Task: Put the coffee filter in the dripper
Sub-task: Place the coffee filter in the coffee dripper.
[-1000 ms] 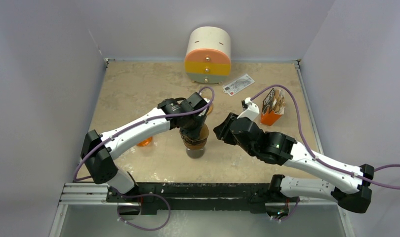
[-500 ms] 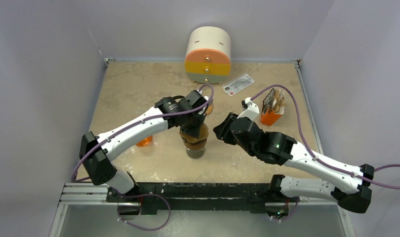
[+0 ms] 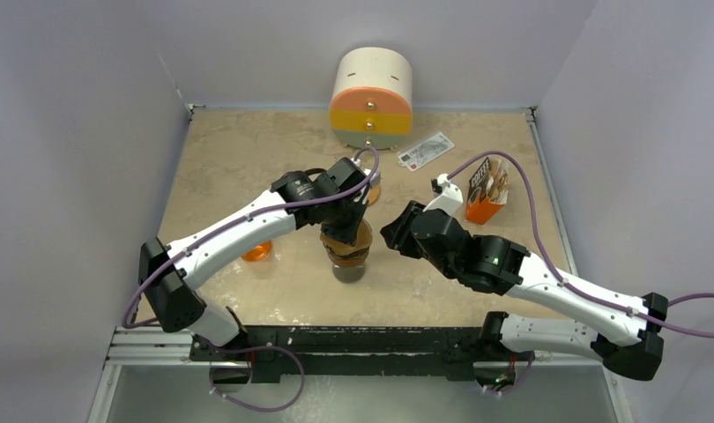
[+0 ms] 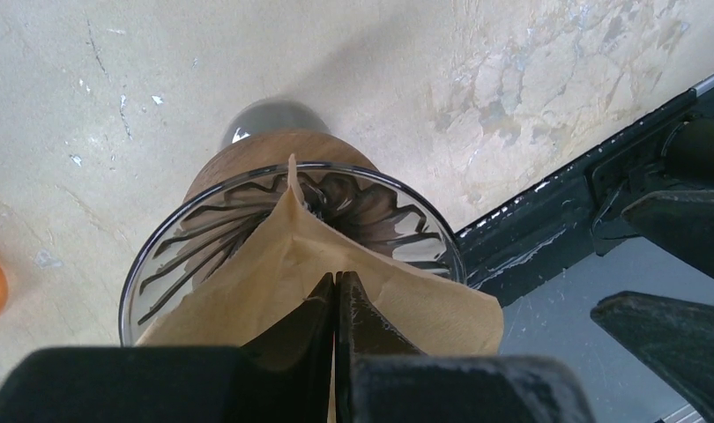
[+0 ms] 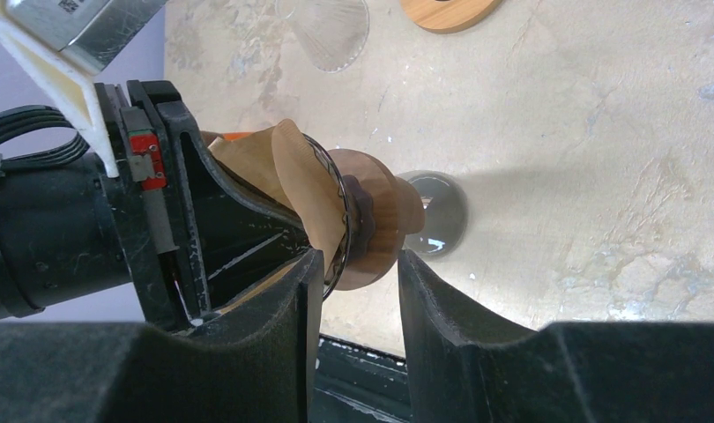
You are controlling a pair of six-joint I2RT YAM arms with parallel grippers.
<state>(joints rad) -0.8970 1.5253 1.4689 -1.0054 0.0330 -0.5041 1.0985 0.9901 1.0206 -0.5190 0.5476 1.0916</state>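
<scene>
Left hand [image 4: 336,291] shut and empty inside open coffee filter [image 4: 287,251]; filter tip inside dripper [image 4: 182,233] just beneath

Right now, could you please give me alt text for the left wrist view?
The left gripper, shut and empty, reaches into a brown paper coffee filter partly inside a ribbed glass dripper with a wooden collar, above a beige table.

A round cabinet [image 3: 372,99] banded cream, orange, yellow and green stands at the back of the stone-patterned table [image 3: 239,150]; a white card [image 3: 425,151] lies near it, an orange carton [image 3: 486,196] farther right
</scene>
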